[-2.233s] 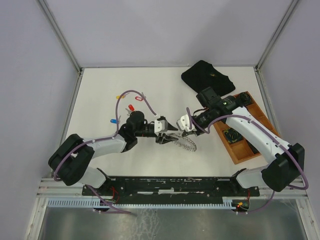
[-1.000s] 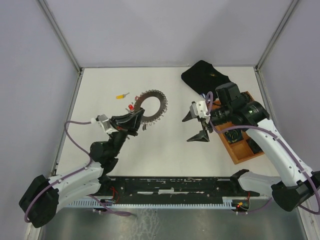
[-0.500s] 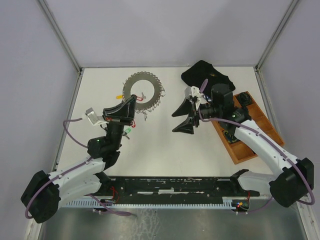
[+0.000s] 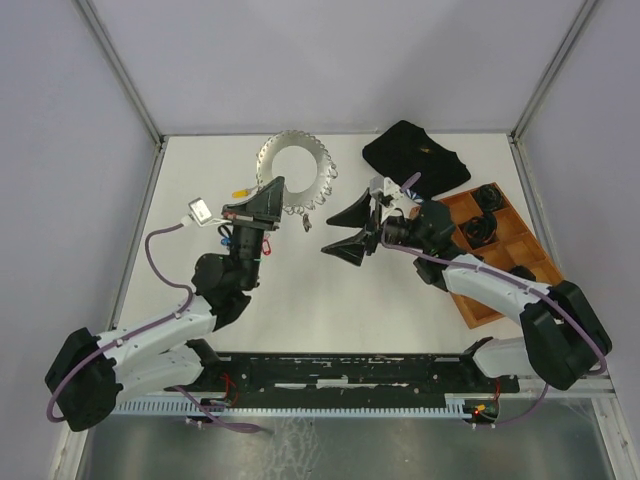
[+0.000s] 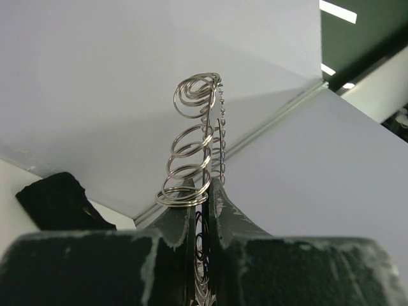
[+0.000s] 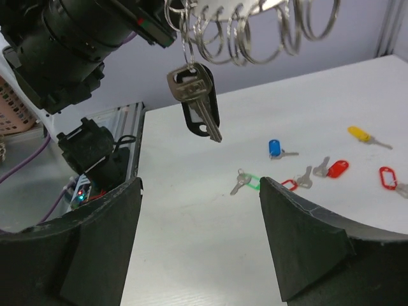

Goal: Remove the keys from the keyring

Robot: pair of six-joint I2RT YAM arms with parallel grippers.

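- Since half a second before, the left gripper (image 4: pixel 268 205) had carried the keyring (image 4: pixel 292 170) higher and further toward the far wall. The right gripper (image 4: pixel 345 232) had swung left across the tabletop (image 4: pixel 330 300) to face it.
- A couple of seconds before that, both grippers had met low over the middle of the tabletop, so the ring went from a low shared hold to a raised, one-armed one.
- In the left wrist view, the left jaws were together and clamped on the keyring's edge, with its small split rings (image 5: pixel 191 172) standing up out of the pinch.
- The right jaws stood wide apart and held nothing.
- In the right wrist view, one key with a black head (image 6: pixel 197 102) hung from the ring's underside, just ahead of the open jaws and not between them.
- Loose keys lay on the tabletop below: a blue one (image 6: pixel 275 148), a yellow one (image 6: pixel 359 133), some red ones (image 6: pixel 336 168) and a green one (image 6: pixel 245 183).
- By that count the task looked well along, and the black-headed key was the only one I could see on the ring.
- The next move was probably for the right jaws to close on that dangling key, which hung free and might swing away.
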